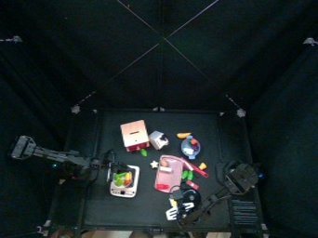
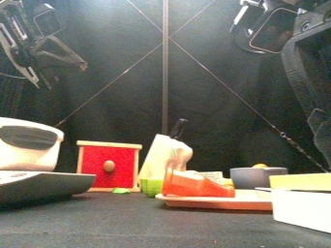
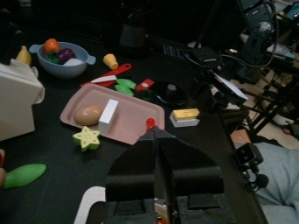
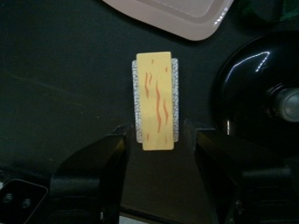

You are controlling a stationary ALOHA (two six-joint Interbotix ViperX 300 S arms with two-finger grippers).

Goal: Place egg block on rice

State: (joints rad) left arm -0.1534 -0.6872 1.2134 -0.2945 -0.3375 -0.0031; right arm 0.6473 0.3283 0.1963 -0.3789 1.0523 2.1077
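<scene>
From the top, the right gripper (image 1: 187, 206) hangs over the table's (image 1: 97, 139) front part. Its wrist cam shows the jaws spread wide, with the egg block (image 4: 156, 101) released on its rice, beside the pink tray (image 4: 176, 12). The left gripper (image 3: 158, 166) is clenched empty.

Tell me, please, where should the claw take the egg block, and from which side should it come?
Grip the egg block across its two long sides, near the middle, coming straight down from above. It lies flat on the rice block as a narrow strip, and the open right claw already straddles its near end, so the short width probably fits between the jaws.
</scene>
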